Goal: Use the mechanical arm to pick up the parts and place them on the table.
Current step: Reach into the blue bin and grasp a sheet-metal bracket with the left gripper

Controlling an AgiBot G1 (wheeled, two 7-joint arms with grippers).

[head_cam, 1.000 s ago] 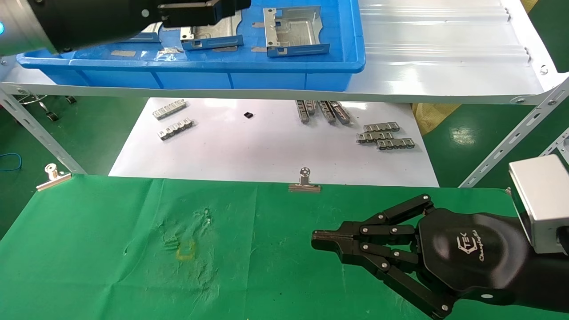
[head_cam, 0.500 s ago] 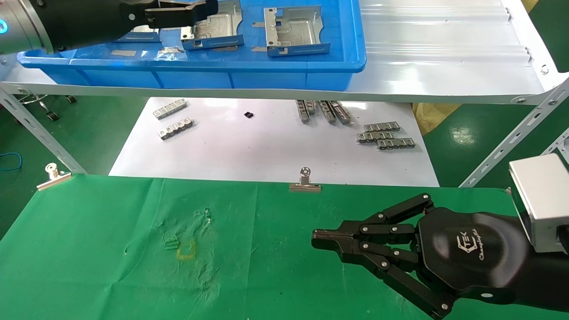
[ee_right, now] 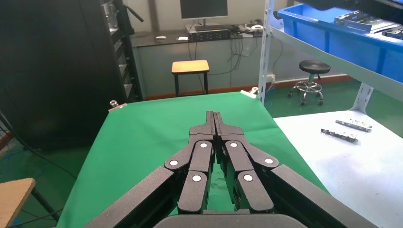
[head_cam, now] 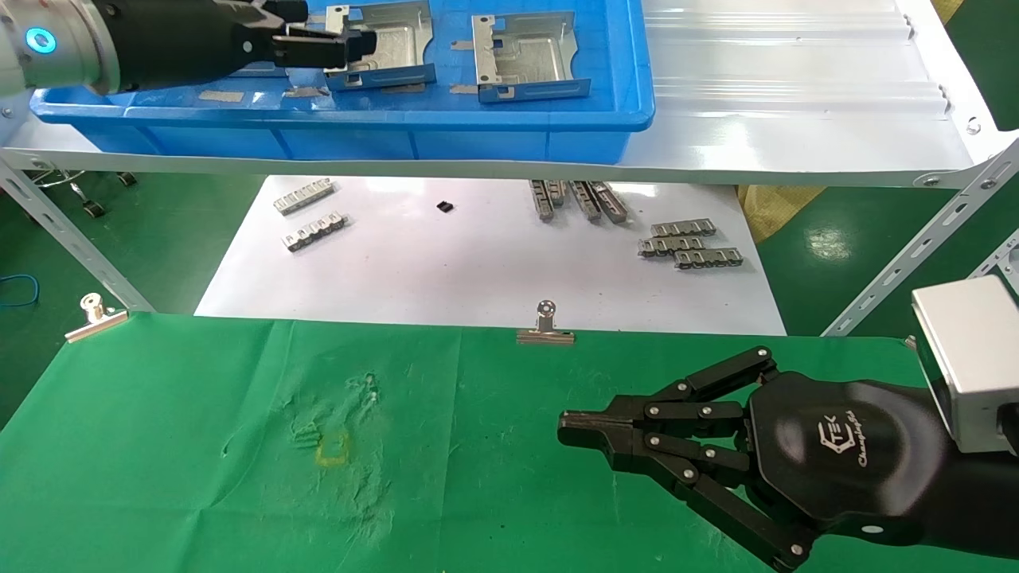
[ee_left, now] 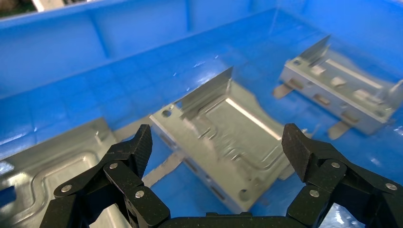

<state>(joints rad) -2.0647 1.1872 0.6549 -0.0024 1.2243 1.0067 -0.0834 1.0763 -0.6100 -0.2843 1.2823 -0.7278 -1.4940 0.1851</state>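
Observation:
Three silvery parts lie in the blue bin: a middle one (head_cam: 394, 40) (ee_left: 228, 137), a right one (head_cam: 529, 48) (ee_left: 342, 90), and a left one (ee_left: 47, 166) mostly hidden by my left arm in the head view. My left gripper (head_cam: 338, 30) (ee_left: 219, 142) hovers open just above the middle part, its fingertips wide apart on either side of it and touching nothing. Low over the right side of the green table (head_cam: 199, 446) (ee_right: 142, 133), my right gripper (head_cam: 569, 426) (ee_right: 214, 116) is shut and holds nothing.
The blue bin (head_cam: 398, 131) sits on a white metal shelf (head_cam: 796, 103) with slanted legs (head_cam: 899, 263). Below it, a white sheet (head_cam: 478, 270) carries grey notched strips (head_cam: 689, 243). Binder clips (head_cam: 545, 326) (head_cam: 94, 314) pin the cloth's far edge.
My left gripper has drawn back leftward across the bin, uncovering more of the middle part and settling at its left end. The right arm has not moved.

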